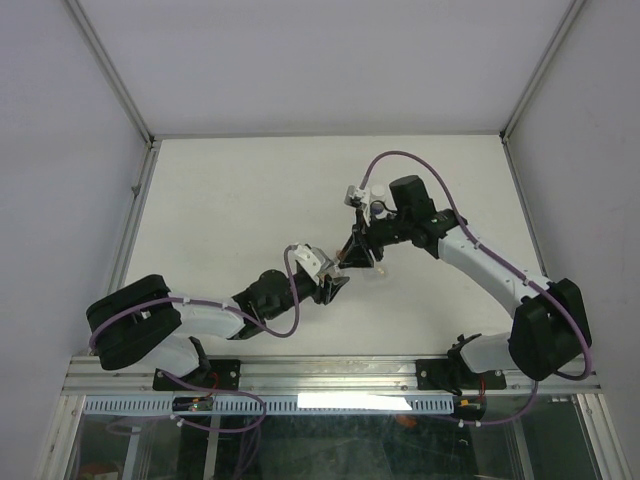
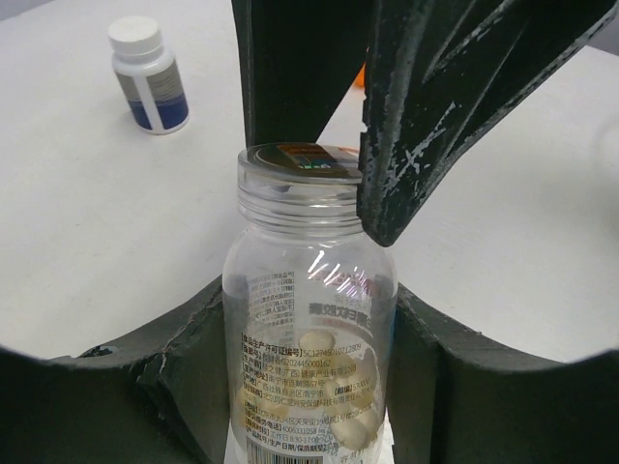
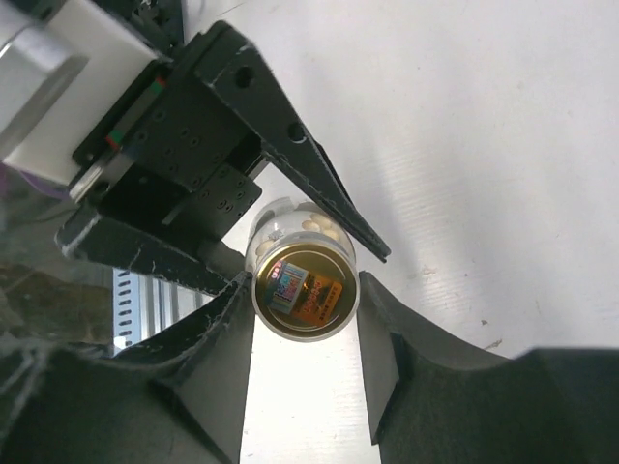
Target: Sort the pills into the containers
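The left gripper reaches in from the near-left corner toward the middle of the tabletop. Its jaws are closed to a narrow gap around the lower body of a clear pill bottle, pressing both sides. This looks like an anchoring hold that keeps the bottle upright and stops it turning. The pale pills lie heaped in the bottom, so nothing has been sorted yet.

The right gripper comes down onto the bottle from the near-right corner. Its jaws are set narrowly on either side of the cap, which carries an orange label, and both fingers appear to touch its rim. Gripping from above like this suits twisting the cap off the threaded neck, probably the step in hand.

A white-capped bottle stands alone toward the far edge, well apart from the held one
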`<state>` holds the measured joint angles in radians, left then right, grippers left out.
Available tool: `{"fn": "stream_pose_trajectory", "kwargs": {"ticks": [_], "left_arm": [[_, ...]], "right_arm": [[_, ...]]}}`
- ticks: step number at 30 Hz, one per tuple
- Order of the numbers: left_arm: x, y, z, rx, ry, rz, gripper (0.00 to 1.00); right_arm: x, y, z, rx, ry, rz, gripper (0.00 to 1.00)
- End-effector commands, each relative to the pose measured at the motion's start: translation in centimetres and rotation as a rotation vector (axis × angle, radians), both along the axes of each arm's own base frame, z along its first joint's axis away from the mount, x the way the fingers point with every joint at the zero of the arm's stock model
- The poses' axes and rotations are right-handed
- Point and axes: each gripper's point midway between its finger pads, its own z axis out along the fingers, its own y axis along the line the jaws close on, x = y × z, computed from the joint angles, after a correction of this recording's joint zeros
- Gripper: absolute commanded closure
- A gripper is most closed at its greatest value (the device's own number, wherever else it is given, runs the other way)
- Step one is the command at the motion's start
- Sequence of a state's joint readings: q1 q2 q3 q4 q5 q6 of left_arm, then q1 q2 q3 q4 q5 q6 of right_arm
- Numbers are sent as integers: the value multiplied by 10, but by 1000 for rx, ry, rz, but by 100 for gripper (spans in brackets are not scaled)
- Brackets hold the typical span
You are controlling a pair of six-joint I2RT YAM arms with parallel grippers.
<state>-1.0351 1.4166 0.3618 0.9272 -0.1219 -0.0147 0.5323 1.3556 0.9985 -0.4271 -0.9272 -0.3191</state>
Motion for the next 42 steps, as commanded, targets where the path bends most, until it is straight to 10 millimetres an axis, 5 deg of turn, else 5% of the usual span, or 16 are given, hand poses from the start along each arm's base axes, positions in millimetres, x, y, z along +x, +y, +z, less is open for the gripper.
{"fn": "stream_pose_trajectory", "kwargs": {"ticks": [1,6,15,20,24,30,42], "left_arm": [[25,-2,76,-211,-153,122,100],[7,-6,61,-206,-115,28,100],[-52,-20,58,-223,-75,-304,100],[-94,-26,75,-266,-57,-575,100],[-110,-26,79,-272,-29,-688,100],[-115,-31,78,-271,10,-744,100],[-109,-37,77,-270,27,-745,100]], "right_arm": [[-12,6,23,40,57,13,49],[-15,-10,50,108,-64,40,11],[-25,-38,73,148,-254,120,1],[-66,-42,72,269,-361,340,1],[-90,-47,71,366,-482,459,1],[-95,-45,69,393,-461,466,5],[-104,-36,60,382,-401,512,34]]}}
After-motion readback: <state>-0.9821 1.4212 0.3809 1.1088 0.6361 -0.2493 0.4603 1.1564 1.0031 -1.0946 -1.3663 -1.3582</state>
